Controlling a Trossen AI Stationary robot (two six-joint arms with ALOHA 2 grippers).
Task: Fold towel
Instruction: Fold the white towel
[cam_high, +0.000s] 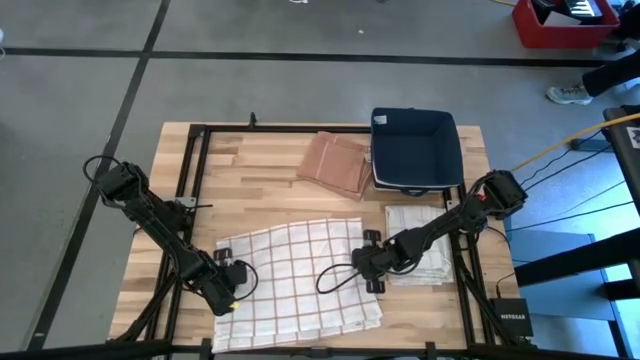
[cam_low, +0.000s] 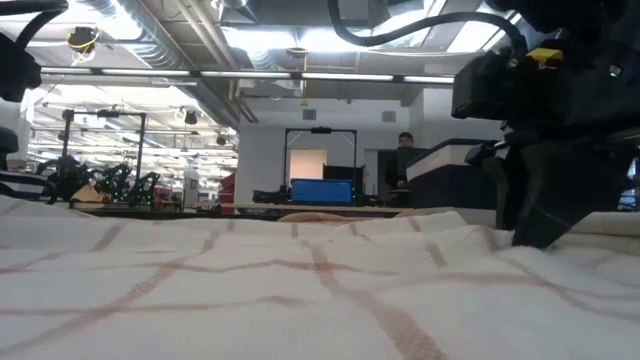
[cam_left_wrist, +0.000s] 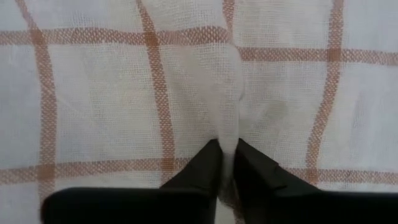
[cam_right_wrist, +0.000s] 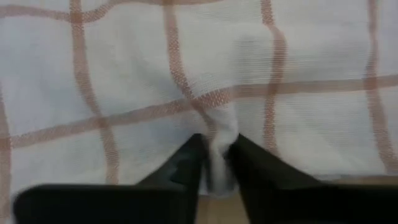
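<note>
Grey concrete floor (cam_high: 300, 90) with dark tape lines (cam_high: 300, 56) is stretching beyond the grippers; ceiling strip lights (cam_low: 290, 40) are glowing above, a person (cam_low: 404, 150) standing far behind.

Bare wooden table (cam_high: 260, 175) lies open along the far-left side. A dark blue rectangular bin (cam_high: 415, 148), a folded brown cloth (cam_high: 335, 163) and a folded white cloth (cam_high: 425, 235) crowd the far-right corner and right edge.

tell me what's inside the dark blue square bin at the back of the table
The dark blue square bin shows only its own bare dark floor from above; nothing visible lies in it. A folded brown cloth lies beside it on the wooden table, not inside.
</note>
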